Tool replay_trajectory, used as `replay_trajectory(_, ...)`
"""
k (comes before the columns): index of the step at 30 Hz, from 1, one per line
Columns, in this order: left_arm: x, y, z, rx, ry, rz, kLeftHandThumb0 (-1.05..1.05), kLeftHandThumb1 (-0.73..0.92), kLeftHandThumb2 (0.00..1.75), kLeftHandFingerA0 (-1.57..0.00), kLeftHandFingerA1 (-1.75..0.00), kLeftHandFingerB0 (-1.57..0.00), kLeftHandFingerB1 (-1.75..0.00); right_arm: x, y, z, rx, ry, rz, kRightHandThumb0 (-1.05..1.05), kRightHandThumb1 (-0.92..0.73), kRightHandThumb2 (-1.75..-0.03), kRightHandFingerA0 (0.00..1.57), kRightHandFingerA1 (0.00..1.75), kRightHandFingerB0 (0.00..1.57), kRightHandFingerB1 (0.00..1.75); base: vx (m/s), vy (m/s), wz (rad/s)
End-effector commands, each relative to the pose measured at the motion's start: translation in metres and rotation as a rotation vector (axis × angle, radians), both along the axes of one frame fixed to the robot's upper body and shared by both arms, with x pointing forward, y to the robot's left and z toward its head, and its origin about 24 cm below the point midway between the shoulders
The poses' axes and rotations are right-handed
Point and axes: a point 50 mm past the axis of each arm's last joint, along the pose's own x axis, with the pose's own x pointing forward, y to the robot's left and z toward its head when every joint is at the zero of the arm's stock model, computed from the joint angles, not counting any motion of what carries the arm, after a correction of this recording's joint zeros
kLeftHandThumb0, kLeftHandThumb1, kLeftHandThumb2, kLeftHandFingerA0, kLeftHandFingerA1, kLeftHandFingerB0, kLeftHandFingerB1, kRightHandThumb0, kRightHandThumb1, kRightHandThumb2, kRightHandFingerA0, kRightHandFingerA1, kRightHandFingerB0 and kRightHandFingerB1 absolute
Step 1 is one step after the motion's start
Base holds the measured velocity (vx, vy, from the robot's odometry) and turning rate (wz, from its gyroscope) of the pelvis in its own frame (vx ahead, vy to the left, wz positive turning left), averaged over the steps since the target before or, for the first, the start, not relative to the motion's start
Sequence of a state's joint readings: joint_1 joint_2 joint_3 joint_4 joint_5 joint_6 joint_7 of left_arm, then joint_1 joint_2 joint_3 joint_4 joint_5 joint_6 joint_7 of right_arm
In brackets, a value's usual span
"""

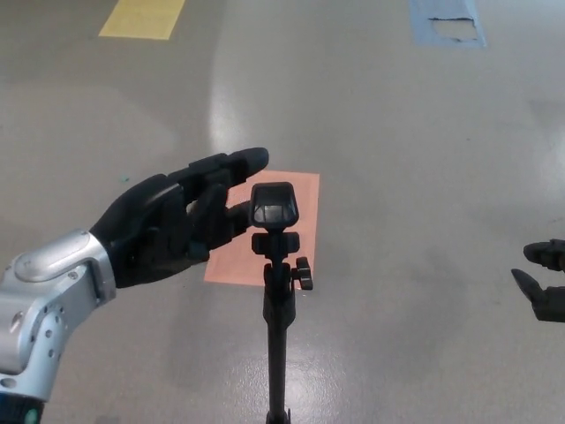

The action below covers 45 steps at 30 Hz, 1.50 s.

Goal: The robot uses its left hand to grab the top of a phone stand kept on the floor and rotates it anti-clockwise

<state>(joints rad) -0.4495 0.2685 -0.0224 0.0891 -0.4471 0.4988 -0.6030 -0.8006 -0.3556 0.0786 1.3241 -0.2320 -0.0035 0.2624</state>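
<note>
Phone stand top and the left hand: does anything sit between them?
Nothing does. In the head view the left hand is open just left of the phone stand, with only a sliver of orange floor patch showing between.

Black phone stand (277, 265), black left hand (168, 225) – silver forearm (44, 300), salmon floor patch (265, 225) (grey floor (397, 177)), yellow patch (141, 18)

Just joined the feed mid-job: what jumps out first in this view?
The black left hand fills the picture's left, fingers apart, just beside the top of the phone stand, which rises upright at centre from the bottom edge. Behind them an orange patch marks the grey floor; the right hand only peeks in at the right edge.
</note>
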Motion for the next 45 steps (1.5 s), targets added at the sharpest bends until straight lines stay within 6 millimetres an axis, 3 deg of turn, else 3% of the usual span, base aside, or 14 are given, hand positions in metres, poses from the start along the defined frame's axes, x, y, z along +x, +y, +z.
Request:
replay_trajectory(1, 0.003, 0.014, 0.004, 0.005, -0.044, 0.049, -1.05, 0.81, 1.09, 0.0, -0.04, 0.0, 0.0, 0.0, -0.005, 0.003, 0.003, 0.007, -0.017, -0.72, -0.7, -0.96, 0.11, 0.42, 0.04, 0.25, 0.0, 0.0, 0.0)
replay_trajectory(4, 0.004, 0.021, 0.004, 0.014, -0.047, 0.076, -1.04, 0.8, 1.07, 0.0, -0.04, 0.0, 0.0, 0.0, -0.004, 0.004, -0.004, 0.007, -0.011, -0.65, -0.86, -0.68, 0.17, 0.3, 0.07, 0.19, 0.0, 0.0, 0.0)
replay_trajectory(5, 0.005, 0.025, 0.004, 0.023, -0.047, 0.09, -1.04, 0.8, 1.07, 0.0, -0.03, 0.0, 0.0, 0.0, -0.004, 0.003, -0.008, 0.006, -0.009, -0.72, -0.7, -0.96, 0.11, 0.42, 0.04, 0.26, 0.0, 0.0, 0.0)
replay_trajectory(20, 0.009, 0.08, -0.016, 0.164, -0.058, 0.348, -0.94, 0.72, 1.03, 0.0, -0.09, 0.0, -0.04, -0.001, -0.004, 0.002, -0.017, 0.01, -0.001, -0.7, -0.71, -0.98, 0.13, 0.43, 0.04, 0.26, 0.0, 0.0, 0.0)
replay_trajectory(22, 0.009, 0.089, -0.022, 0.244, -0.074, 0.422, -0.85, 0.68, 1.04, 0.0, -0.17, 0.0, -0.12, -0.002, -0.005, 0.0, -0.018, 0.015, -0.001, -0.66, -0.87, -0.66, 0.2, 0.3, 0.05, 0.25, 0.0, 0.0, 0.0)
replay_trajectory(24, 0.009, 0.105, -0.031, 0.428, -0.125, 0.53, -0.87, 0.69, 1.03, -0.03, -0.25, -0.02, -0.12, -0.003, -0.004, -0.002, -0.005, 0.021, -0.007, -0.71, -0.7, -0.97, 0.12, 0.43, 0.03, 0.26, 0.0, 0.0, 0.0)
replay_trajectory(29, 0.006, 0.132, -0.054, 0.561, -0.076, 0.717, -0.62, 0.57, 0.75, -0.09, -0.37, -0.07, -0.33, -0.007, -0.005, -0.008, -0.001, 0.033, -0.015, -0.73, -0.7, -0.97, 0.12, 0.43, 0.03, 0.26, 0.0, 0.0, 0.0)
replay_trajectory(31, 0.003, 0.141, -0.066, 0.68, -0.072, 0.765, -0.31, 0.46, 0.98, -0.01, -0.48, 0.0, -0.46, -0.011, -0.006, -0.012, 0.008, 0.042, -0.019, -0.73, -0.7, -0.97, 0.12, 0.43, 0.03, 0.26, 0.0, 0.0, 0.0)
replay_trajectory(34, -0.005, 0.15, -0.08, 0.754, -0.023, 0.784, -0.53, 0.65, 0.6, -0.24, -0.32, -0.16, -0.27, -0.015, -0.005, -0.018, 0.012, 0.06, -0.019, -0.72, -0.7, -0.97, 0.13, 0.43, 0.03, 0.26, 0.0, 0.0, 0.0)
replay_trajectory(36, -0.007, 0.153, -0.084, 0.763, -0.006, 0.79, -0.53, 0.65, 0.6, -0.24, -0.32, -0.16, -0.27, -0.016, -0.005, -0.021, 0.005, 0.067, -0.016, -0.72, -0.7, -0.97, 0.13, 0.43, 0.03, 0.26, 0.0, 0.0, 0.0)
replay_trajectory(37, -0.01, 0.156, -0.088, 0.782, 0.019, 0.782, -0.58, 0.68, 0.61, -0.22, -0.32, -0.16, -0.27, -0.018, -0.004, -0.023, 0.006, 0.073, -0.016, -0.65, -0.87, -0.65, 0.19, 0.3, 0.05, 0.24, 0.0, 0.0, 0.0)
replay_trajectory(39, -0.019, 0.164, -0.1, 0.831, 0.085, 0.763, -0.59, 0.7, 0.61, -0.23, -0.31, -0.18, -0.27, -0.024, -0.005, -0.031, 0.01, 0.09, -0.017, -0.72, -0.7, -0.97, 0.12, 0.43, 0.03, 0.26, 0.0, 0.0, 0.0)
replay_trajectory(41, -0.024, 0.167, -0.106, 0.843, 0.119, 0.757, -0.58, 0.72, 0.62, -0.26, -0.32, -0.19, -0.28, -0.028, -0.006, -0.035, 0.006, 0.1, -0.018, -0.67, -0.86, -0.65, 0.21, 0.31, 0.05, 0.25, 0.0, 0.0, 0.0)
replay_trajectory(45, -0.04, 0.176, -0.121, 0.884, 0.192, 0.719, -0.64, 0.64, 0.84, -0.21, -0.42, -0.14, -0.38, -0.041, -0.007, -0.049, 0.018, 0.131, -0.023, -0.66, -0.86, -0.65, 0.19, 0.31, 0.04, 0.25, 0.0, 0.0, 0.0)
